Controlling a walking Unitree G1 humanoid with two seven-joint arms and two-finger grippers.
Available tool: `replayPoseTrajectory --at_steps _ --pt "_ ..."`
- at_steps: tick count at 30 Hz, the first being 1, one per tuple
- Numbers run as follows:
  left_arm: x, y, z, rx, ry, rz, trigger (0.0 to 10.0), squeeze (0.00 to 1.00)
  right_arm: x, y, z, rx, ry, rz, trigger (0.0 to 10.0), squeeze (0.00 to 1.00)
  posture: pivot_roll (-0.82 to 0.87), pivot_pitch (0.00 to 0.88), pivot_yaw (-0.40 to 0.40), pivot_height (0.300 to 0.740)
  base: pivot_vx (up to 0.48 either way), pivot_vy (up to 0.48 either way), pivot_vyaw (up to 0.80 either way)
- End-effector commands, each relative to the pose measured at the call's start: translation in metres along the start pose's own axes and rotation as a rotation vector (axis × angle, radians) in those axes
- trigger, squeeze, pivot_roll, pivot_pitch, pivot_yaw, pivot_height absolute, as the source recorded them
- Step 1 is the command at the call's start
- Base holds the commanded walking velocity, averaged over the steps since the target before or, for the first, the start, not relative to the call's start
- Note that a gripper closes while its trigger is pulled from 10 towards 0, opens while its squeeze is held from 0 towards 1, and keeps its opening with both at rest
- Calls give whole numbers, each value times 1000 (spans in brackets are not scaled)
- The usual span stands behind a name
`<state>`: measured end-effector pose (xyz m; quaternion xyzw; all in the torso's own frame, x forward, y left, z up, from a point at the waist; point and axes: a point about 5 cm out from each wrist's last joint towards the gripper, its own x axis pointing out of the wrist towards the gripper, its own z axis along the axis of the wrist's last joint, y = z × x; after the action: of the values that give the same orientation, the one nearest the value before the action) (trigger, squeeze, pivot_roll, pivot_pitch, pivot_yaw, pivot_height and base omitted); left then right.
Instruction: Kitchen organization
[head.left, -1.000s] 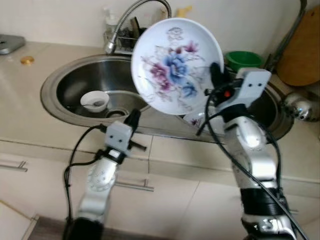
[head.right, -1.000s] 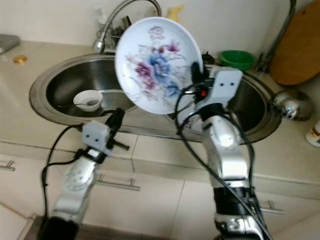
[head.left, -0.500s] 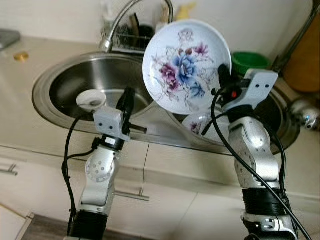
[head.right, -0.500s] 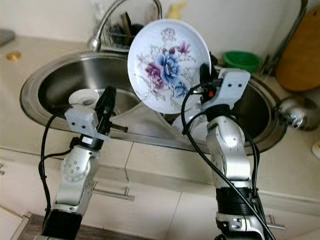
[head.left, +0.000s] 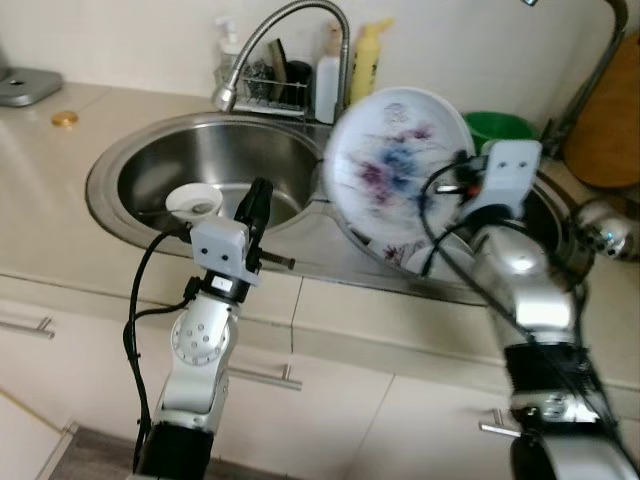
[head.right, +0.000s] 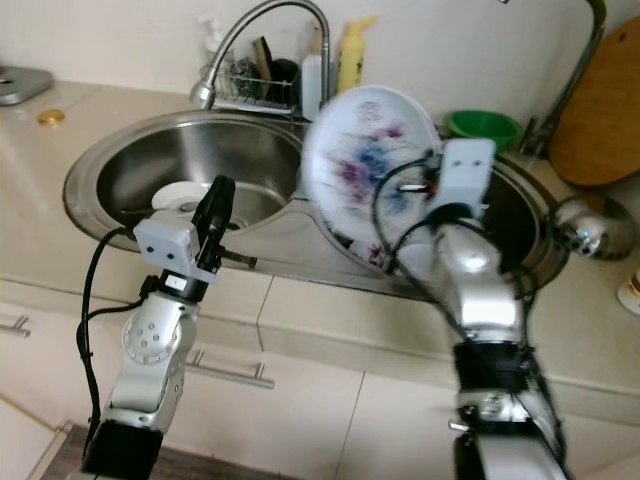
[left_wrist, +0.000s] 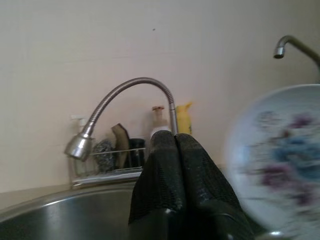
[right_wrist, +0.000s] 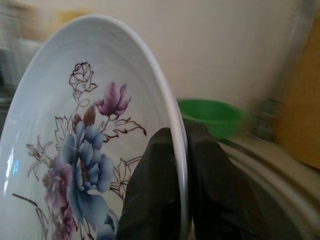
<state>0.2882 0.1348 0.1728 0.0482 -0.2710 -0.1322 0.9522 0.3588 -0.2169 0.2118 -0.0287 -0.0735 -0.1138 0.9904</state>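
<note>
My right gripper is shut on the rim of a white plate with blue and purple flowers, held upright and tilted over the right sink basin. The wrist view shows the plate's rim pinched between the two black fingers. More white dishware lies in the basin below the plate. My left gripper is shut with nothing in it, raised at the front rim of the left basin. A small white bowl sits in that basin.
A curved faucet rises behind the sink, with a wire rack of bottles beside it. A green bowl, a wooden board and a steel kettle stand at the right. A small gold lid lies on the counter at left.
The right gripper has carried the plate down and to the right, closer to the right basin. The camera has shifted; the left gripper has moved up a little.
</note>
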Motion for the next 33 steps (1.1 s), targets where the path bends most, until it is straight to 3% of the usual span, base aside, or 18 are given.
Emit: replayPoseTrajectory --at_steps 1,2,4,6,14,22,27,28,29,33 --pt "0 -2 -2 7 15 -15 10000 0 4 -5 6 -13 -5 -32 10000 0 128 0 -65 740 0 0 0" --pt "0 -2 -2 7 15 -15 10000 0 4 -5 6 -13 -5 -32 10000 0 128 0 -65 740 0 0 0" --pt "-1 -3 -3 7 19 -19 10000 0 9 -20 10 -93 -12 -70 10000 0 127 0 -64 740 0 0 0" --pt "-1 -3 -3 7 19 -19 10000 0 10 -22 10 -101 -11 -68 10000 0 127 0 -64 740 0 0 0" --pt "-1 -5 -5 8 31 -33 10000 0 -1 14 -24 -398 129 259 10000 0 121 0 -58 740 0 0 0" --pt "-2 -5 -6 12 35 -29 10000 0 -3 19 -40 -417 228 316 10000 0 123 0 -60 740 0 0 0" --pt "-3 -6 -7 11 40 -32 10000 0 -5 16 -52 -360 328 317 10000 0 126 0 -64 740 0 0 0" --pt "-3 -7 -8 10 41 -32 10000 0 -5 16 -53 -352 334 317 10000 294 125 0 -64 740 0 0 0" --pt "-3 -7 -8 9 43 -32 10000 0 -6 15 -54 -340 339 312 10000 1000 125 0 -64 740 0 0 0" --pt "-4 -7 -9 0 52 -26 10000 0 -7 10 -55 -299 340 276 10000 1000 122 0 -63 740 0 0 0"
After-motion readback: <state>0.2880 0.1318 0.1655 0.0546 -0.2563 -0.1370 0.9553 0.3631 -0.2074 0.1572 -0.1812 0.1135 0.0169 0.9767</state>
